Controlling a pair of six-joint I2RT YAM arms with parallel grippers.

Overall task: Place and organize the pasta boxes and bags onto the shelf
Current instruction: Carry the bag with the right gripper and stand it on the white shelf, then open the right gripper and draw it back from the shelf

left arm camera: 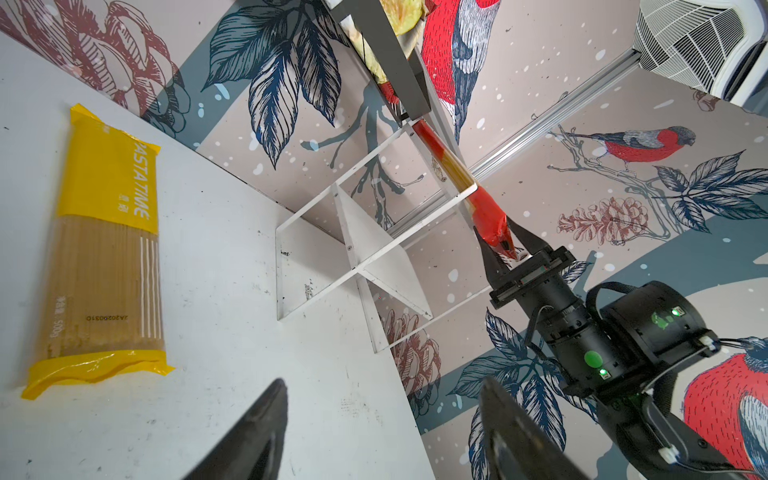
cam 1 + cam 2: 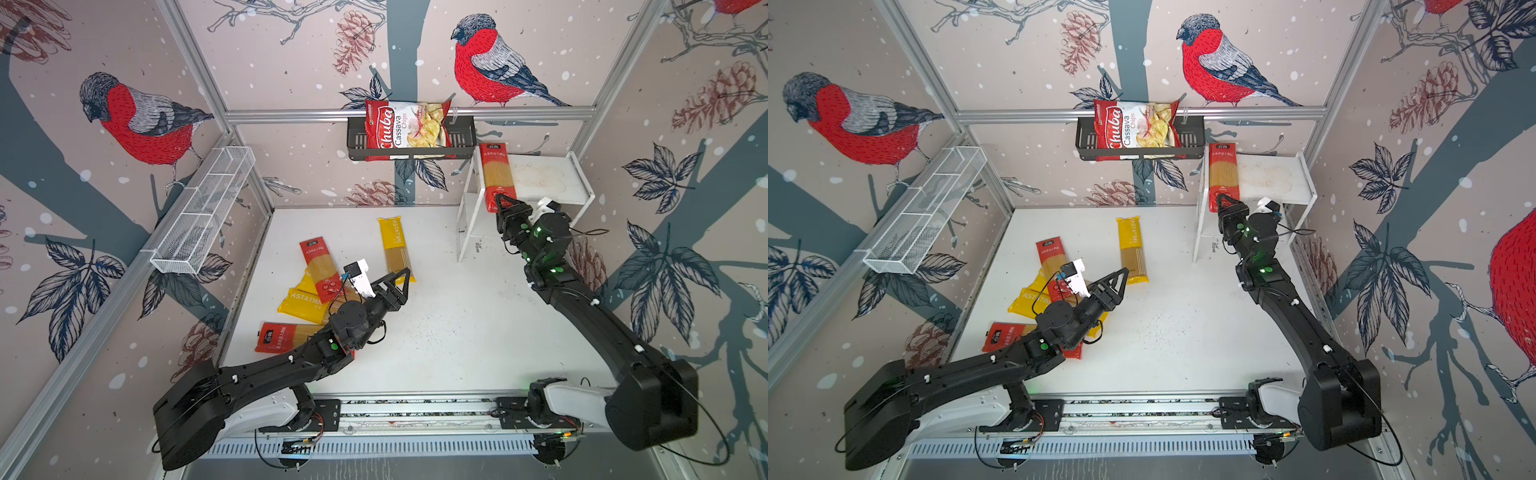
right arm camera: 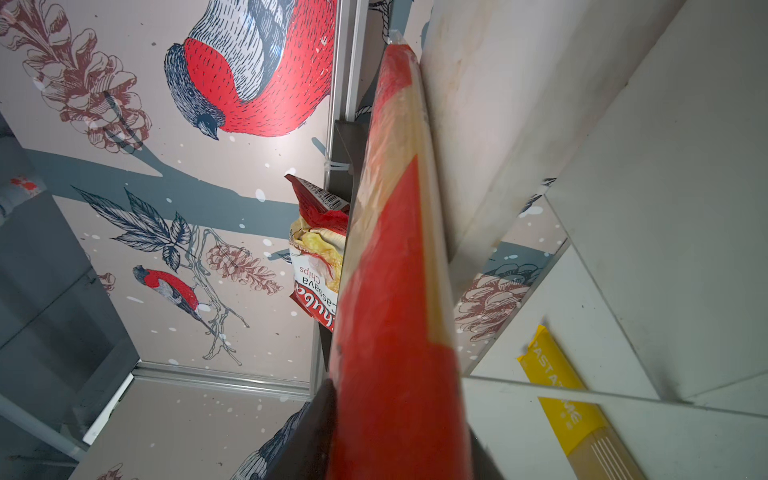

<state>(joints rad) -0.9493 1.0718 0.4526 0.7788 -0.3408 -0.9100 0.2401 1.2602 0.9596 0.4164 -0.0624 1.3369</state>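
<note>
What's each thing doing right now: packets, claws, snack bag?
right gripper: closed on the red pack at its near end.
red pack: on the shelf, top board, near end past the edge.
left gripper: open, empty, above the table.
lone yellow pack: flat on the table.
other four packs: clustered on the table, some overlapping.
chips bag: in the black basket.

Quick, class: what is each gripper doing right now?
Left gripper: open, holding nothing.
Right gripper: closed on the end of the red pasta pack.

The red-ended pack [image 3: 395,332] is blurred, its end cropped.
</note>
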